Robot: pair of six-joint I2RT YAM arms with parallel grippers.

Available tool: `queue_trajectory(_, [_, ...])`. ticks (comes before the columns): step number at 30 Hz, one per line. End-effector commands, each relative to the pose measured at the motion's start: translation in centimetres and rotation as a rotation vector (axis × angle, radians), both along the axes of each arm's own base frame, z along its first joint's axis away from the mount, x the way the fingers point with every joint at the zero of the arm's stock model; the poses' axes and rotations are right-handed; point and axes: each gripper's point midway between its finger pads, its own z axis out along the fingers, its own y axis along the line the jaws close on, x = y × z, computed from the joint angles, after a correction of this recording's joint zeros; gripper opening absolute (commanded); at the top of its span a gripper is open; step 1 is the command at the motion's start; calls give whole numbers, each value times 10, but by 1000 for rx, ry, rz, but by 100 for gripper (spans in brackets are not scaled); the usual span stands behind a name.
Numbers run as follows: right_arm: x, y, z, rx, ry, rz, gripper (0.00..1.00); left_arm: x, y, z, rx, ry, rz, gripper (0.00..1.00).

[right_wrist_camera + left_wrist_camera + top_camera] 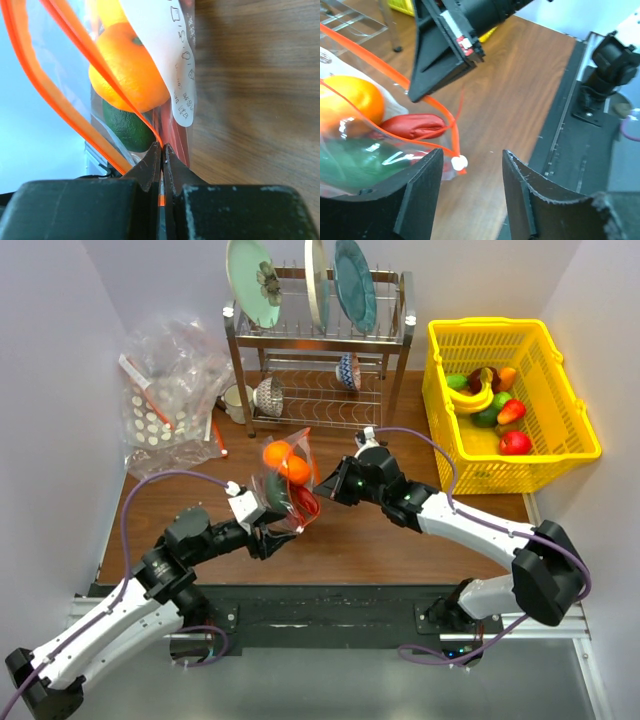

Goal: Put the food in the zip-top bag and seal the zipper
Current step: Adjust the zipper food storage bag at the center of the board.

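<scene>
So the zip-top bag (pixel 285 485) is hanging in the middle of the top view, over the brown table (pixel 400 545), with the food inside: orange (pixel 132 70), dark green fruit (pixel 127 127) and red lobster (pixel 415 125). The right gripper (pixel 162 150) is clamped tight on the orange zipper (pixel 36 75) strip, bottom center of its own view. The left gripper (pixel 472 160) has its jaws spread with nothing pinched. The bag's corner and a little white zipper bead (pixel 459 161) sit just beside its left-hand finger.
</scene>
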Motion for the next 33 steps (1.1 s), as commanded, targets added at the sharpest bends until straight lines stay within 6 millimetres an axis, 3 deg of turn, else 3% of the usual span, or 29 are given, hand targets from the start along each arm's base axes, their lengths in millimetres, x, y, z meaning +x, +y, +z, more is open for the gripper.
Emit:
queue_trajectory(1, [8, 13, 44, 98, -51, 5, 0, 17, 6, 6, 34, -128, 57, 54])
queue_trajectory(7, [10, 14, 52, 99, -58, 2, 0, 30, 8, -6, 68, -86, 124, 52])
queue_trajectory(14, [10, 17, 52, 76, -64, 33, 0, 64, 30, 14, -4, -48, 392, 55])
queue_trajectory(15, [11, 18, 52, 75, -65, 34, 0, 67, 30, 26, -35, -24, 421, 55])
queue_trajectory(19, [10, 20, 52, 74, -63, 49, 0, 84, 38, 22, 11, 74, 549, 54])
queue_trajectory(23, [10, 21, 52, 77, -62, 53, 0, 89, 40, 17, 29, 126, 596, 39])
queue_trajectory(27, [9, 20, 52, 76, -63, 51, 0, 92, 46, 17, 24, 146, 646, 0])
queue_trajectory(32, [11, 21, 60, 61, -114, 78, 0, 93, 41, 29, 7, 186, 646, 0])
queue_trajectory(33, [11, 24, 71, 53, -138, 106, 0, 94, 37, 48, -37, 198, 641, 0])
